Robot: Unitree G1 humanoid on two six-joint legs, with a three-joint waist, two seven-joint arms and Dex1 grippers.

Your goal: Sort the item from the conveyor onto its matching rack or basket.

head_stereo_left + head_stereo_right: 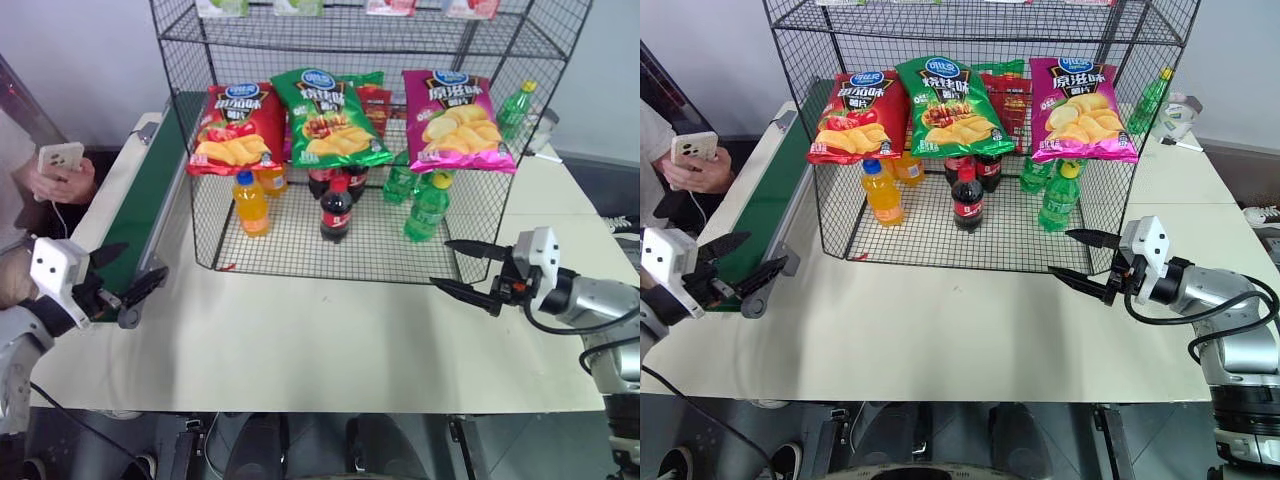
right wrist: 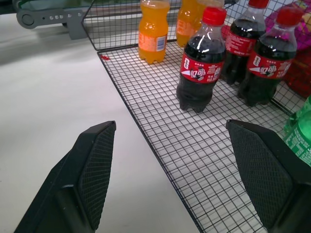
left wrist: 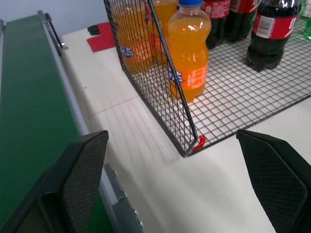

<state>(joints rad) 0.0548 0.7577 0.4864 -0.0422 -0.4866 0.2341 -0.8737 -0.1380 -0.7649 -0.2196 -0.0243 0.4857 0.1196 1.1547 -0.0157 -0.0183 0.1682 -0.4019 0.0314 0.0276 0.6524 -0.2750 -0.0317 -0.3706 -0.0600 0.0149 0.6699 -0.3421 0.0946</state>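
- Green bag (image 1: 330,118) on the rack (image 1: 200,215), on the chip tier, leaning face-out between the red bag (image 1: 236,128) and the magenta bag (image 1: 456,120). Judged: sorting of this item looks done.
- Belt (image 1: 150,205), the stretch in view, carries nothing. Whether more items are due cannot be told.
- Left gripper (image 1: 122,275) hangs by the near end of the belt, jaws spread wide, nothing between them.
- Right gripper (image 1: 1087,258) hangs over the table (image 1: 300,350) just before the rack's right front corner, jaws wide apart, empty.
- Likely left: arms to rest, or wait for the next item.
- Bag itself: glossy green, round blue logo at top, chip picture mid-face, puffed and uncrushed. Top edge tips back, bottom edge juts past the tier front.
- Below it: orange drink (image 3: 188,53), cola (image 2: 201,58) and green bottles (image 1: 428,208) stand upright on the lower tier.
- A person's hand with a phone (image 1: 58,158) beyond the belt.
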